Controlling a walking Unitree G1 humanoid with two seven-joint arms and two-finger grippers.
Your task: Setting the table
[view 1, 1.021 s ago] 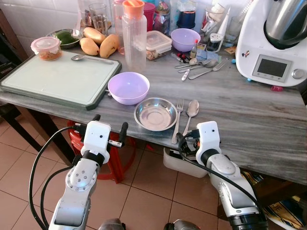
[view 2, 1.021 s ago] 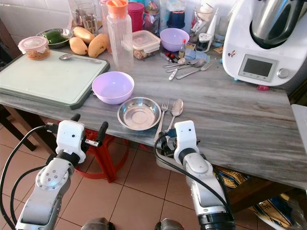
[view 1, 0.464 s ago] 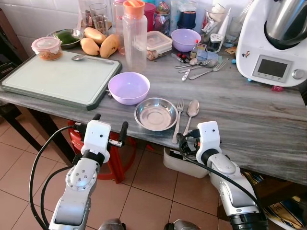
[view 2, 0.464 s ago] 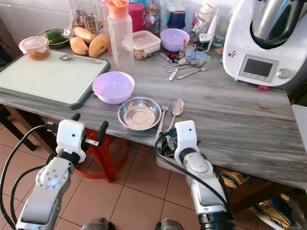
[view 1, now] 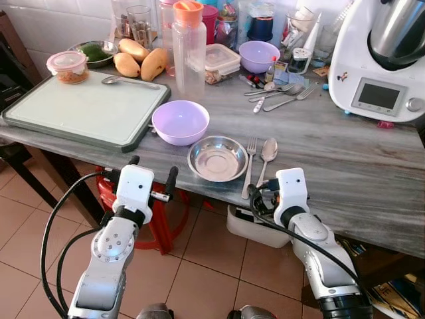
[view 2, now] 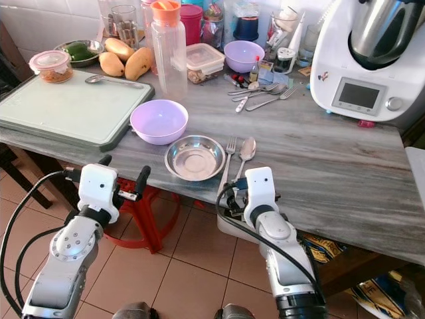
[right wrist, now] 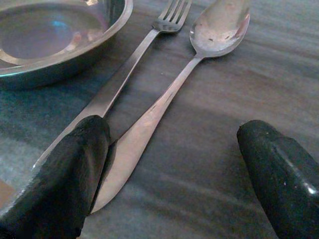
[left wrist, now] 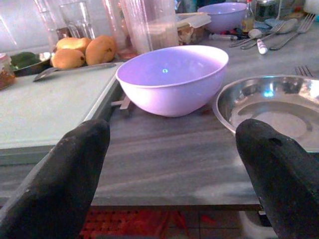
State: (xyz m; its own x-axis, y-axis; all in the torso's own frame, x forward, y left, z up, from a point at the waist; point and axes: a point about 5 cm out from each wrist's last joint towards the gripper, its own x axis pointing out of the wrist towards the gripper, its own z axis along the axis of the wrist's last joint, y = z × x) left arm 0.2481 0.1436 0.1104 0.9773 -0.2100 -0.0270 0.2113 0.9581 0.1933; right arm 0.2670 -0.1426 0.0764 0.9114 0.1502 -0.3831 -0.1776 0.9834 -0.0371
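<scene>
We stand before a long grey wood-grain table (view 1: 345, 166) on a floor of terracotta tiles (view 1: 199, 279), with a white-tiled wall (view 1: 53, 20) behind. Near the table's front edge sits a shallow round stainless-steel bowl (view 1: 217, 158); just beside it on the right lie a steel fork (view 1: 248, 166) and a steel spoon (view 1: 266, 156), side by side, handles toward us. Behind the steel bowl, on its left, stands a lilac plastic bowl (view 1: 180, 121), next to a pale green cutting board (view 1: 80, 109) that carries a second spoon (view 1: 126, 80).

Our right gripper (right wrist: 174, 169) hovers at the table's edge with its fingers spread wide, one fingertip (right wrist: 79, 164) over the handle ends of the fork and spoon, holding nothing. Our left gripper (left wrist: 174, 169) waits just off the front edge, fingers apart and empty, facing the two bowls.

At the back stand a clear plastic bottle with an orange cap (view 1: 188, 48), yellow mangoes (view 1: 139, 60), a white kitchen machine (view 1: 382, 60) and loose cutlery (view 1: 279, 96). A red plastic stool (view 1: 159, 219) sits under the table
</scene>
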